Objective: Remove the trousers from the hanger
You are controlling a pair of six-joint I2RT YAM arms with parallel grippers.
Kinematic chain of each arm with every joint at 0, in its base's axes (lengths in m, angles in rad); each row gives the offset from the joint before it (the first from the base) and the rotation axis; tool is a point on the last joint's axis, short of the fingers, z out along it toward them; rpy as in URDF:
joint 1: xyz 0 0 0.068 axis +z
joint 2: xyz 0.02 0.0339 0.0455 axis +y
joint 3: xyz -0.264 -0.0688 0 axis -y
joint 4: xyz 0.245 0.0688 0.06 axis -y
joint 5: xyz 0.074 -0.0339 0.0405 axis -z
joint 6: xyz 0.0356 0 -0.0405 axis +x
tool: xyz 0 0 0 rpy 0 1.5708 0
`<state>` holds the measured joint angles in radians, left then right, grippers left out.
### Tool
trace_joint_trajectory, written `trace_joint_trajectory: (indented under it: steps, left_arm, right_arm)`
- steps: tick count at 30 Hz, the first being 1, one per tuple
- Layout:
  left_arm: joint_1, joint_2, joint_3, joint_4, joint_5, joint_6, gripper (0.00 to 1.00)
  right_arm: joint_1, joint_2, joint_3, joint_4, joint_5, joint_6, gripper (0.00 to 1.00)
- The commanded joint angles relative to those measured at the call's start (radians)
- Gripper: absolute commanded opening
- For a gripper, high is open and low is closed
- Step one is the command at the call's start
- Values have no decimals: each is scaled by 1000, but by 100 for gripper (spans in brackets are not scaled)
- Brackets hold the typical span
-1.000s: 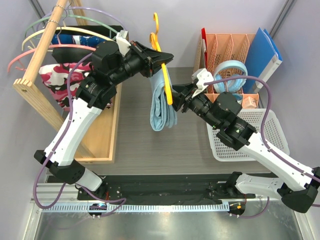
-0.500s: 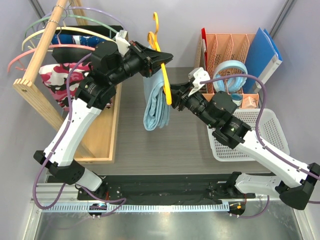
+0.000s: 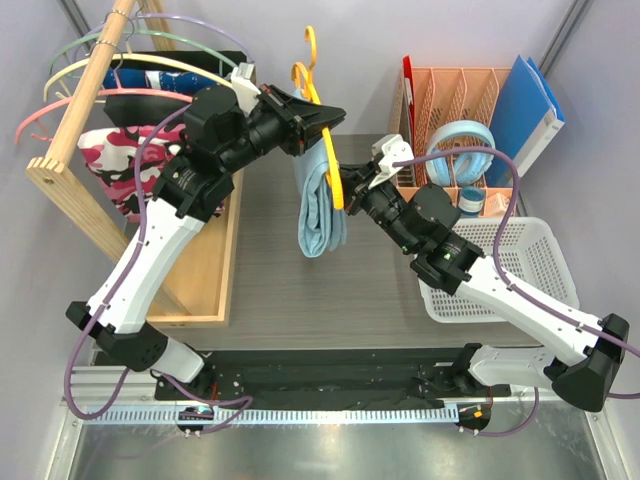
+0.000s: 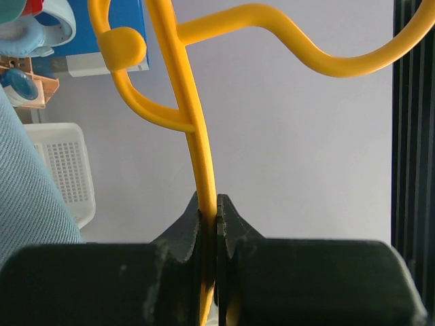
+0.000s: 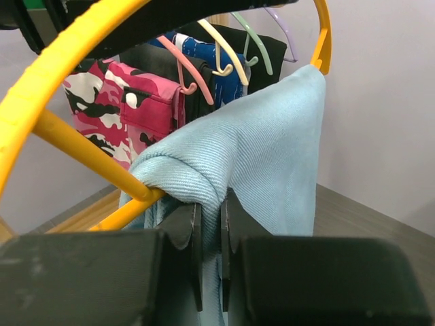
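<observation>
The yellow-orange hanger (image 3: 322, 120) hangs in the air over the table's back middle. My left gripper (image 3: 335, 113) is shut on it just below the hook, seen in the left wrist view (image 4: 211, 214). The sky-blue trousers (image 3: 318, 205) are draped over the hanger's lower bar (image 5: 88, 163) and hang down. My right gripper (image 3: 352, 183) is at their right side, shut on a fold of the trousers (image 5: 272, 149) right beside the bar, its fingertips (image 5: 192, 224) pinching the cloth.
A wooden rack (image 3: 70, 150) at the left holds pink (image 3: 60, 105), green and purple hangers and a pink camouflage garment (image 3: 110, 150). A white basket (image 3: 540, 265) and an orange file organiser (image 3: 450, 100) with a blue binder (image 3: 530, 110) stand at the right.
My right arm has reached left and closed in on the trousers at the hanger bar. The trousers swung left, then back a little. My left gripper held the hanger nearly still.
</observation>
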<state>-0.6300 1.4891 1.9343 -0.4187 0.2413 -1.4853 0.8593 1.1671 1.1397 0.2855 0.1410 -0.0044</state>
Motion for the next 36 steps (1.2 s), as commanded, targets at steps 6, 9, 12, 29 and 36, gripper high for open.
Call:
trace_joint_trajectory:
  steps: [6, 9, 12, 29, 36]
  left_arm:
    - [-20, -142, -43, 133, 27, 88, 1]
    - [-20, -176, -101, 103, 4, 137, 0]
    - [-20, -217, -188, 89, -16, 164, 0]
    - [-59, -377, -477, 115, -95, 241, 0]
    - [-59, -469, -584, 118, -99, 284, 0]
  right_arm:
    - [-2, -69, 8, 43, 101, 81, 1]
    - [-2, -101, 20, 9, 130, 112, 1]
    - [-2, -119, 45, -15, 152, 142, 1]
    - [-2, -93, 161, -14, 311, 428, 1]
    - [-2, -92, 206, 35, 373, 514, 1]
